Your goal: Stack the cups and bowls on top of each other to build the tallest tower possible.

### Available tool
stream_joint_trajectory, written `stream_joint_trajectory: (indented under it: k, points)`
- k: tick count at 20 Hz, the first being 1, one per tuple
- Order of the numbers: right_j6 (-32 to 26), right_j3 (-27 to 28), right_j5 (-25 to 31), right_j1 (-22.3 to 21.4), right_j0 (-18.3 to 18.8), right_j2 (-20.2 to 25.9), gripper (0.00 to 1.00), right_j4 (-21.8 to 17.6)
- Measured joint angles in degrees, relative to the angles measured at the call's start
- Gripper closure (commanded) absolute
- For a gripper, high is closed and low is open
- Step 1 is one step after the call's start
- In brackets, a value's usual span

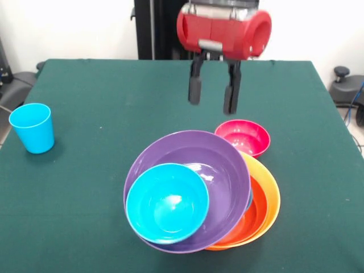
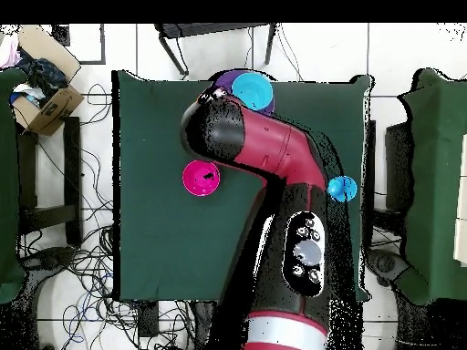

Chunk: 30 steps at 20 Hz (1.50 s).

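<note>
The tower stands at the table's near edge in the front view: a big orange bowl (image 1: 272,196), a red-orange bowl (image 1: 256,213) in it, a tilted purple bowl (image 1: 222,165) on top, and a blue bowl (image 1: 168,202) inside that. A small pink-red bowl (image 1: 243,136) sits just behind the tower. A light blue cup (image 1: 33,127) stands upright at the left. My gripper (image 1: 212,96) hangs open and empty above the table, behind the tower and left of the pink-red bowl. In the overhead view the arm hides most of the tower; the blue bowl (image 2: 253,89), pink-red bowl (image 2: 202,178) and cup (image 2: 342,189) show.
The green table (image 1: 102,96) has its edges close to the tower at the front. In the overhead view a cardboard box (image 2: 43,96) sits off the table at the upper left, and cables lie on the floor.
</note>
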<state>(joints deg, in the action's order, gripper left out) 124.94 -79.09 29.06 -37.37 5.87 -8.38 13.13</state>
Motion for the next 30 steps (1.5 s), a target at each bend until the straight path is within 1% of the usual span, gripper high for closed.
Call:
stream_joint_trajectory:
  k: [1, 2, 3, 6, 7, 8, 18, 24, 30]
  points:
    - [0.0, 0.5, 2.6, -0.9, 0.0, -0.4, 0.00, 0.0]
    - [0.0, 0.6, 3.3, -1.2, -0.1, -0.5, 0.00, 0.0]
    - [0.0, 1.1, 5.9, -2.1, -0.2, -1.0, 0.00, 0.0]
    - [0.0, 1.9, 10.0, -3.9, -0.4, -2.0, 0.00, 0.0]
    - [0.0, 2.5, 12.3, -5.1, -0.4, -2.4, 0.00, 0.0]
    - [0.0, 2.9, 13.1, -5.6, -0.5, -2.6, 0.00, 0.0]
    - [0.0, 6.8, 16.8, -8.2, -1.1, -3.7, 0.00, 0.0]
    - [0.0, 7.0, 19.6, -9.5, -3.0, -4.7, 0.00, 0.0]
    - [0.0, 7.9, 21.3, -9.6, -3.6, -4.9, 0.00, 0.0]
